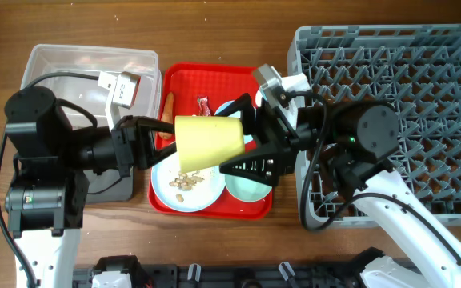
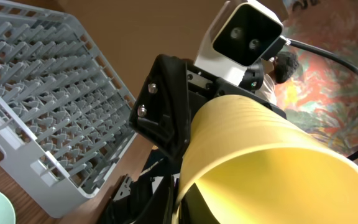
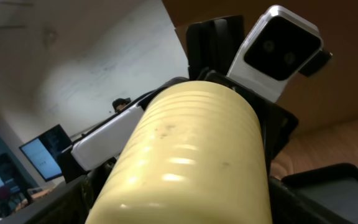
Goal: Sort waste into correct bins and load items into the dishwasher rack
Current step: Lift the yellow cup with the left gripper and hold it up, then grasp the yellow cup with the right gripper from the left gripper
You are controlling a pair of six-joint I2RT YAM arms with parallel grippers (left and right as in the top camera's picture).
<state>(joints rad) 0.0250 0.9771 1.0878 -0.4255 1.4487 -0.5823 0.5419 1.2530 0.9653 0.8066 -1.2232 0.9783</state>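
The small yellow cup (image 1: pixel 209 142) hangs on its side above the red serving tray (image 1: pixel 214 76), mouth to the left. My left gripper (image 1: pixel 165 144) is shut on its rim, one finger inside the mouth (image 2: pixel 194 199). My right gripper (image 1: pixel 241 138) is closed round the cup's base end, with the cup filling its jaws (image 3: pixel 191 174). Below lie a pale blue plate (image 1: pixel 166 186) with beige scraps (image 1: pixel 186 181), a pale green bowl (image 1: pixel 246 186), part of a pale blue bowl (image 1: pixel 226 108), a carrot piece (image 1: pixel 167 108) and a red wrapper (image 1: pixel 204 104). The tissue and spoon are hidden.
The grey dishwasher rack (image 1: pixel 422 96) stands at the right and shows in the left wrist view (image 2: pixel 55 93). The clear tub (image 1: pixel 86 60) is at the back left. The black tray (image 1: pixel 106 186) lies under my left arm.
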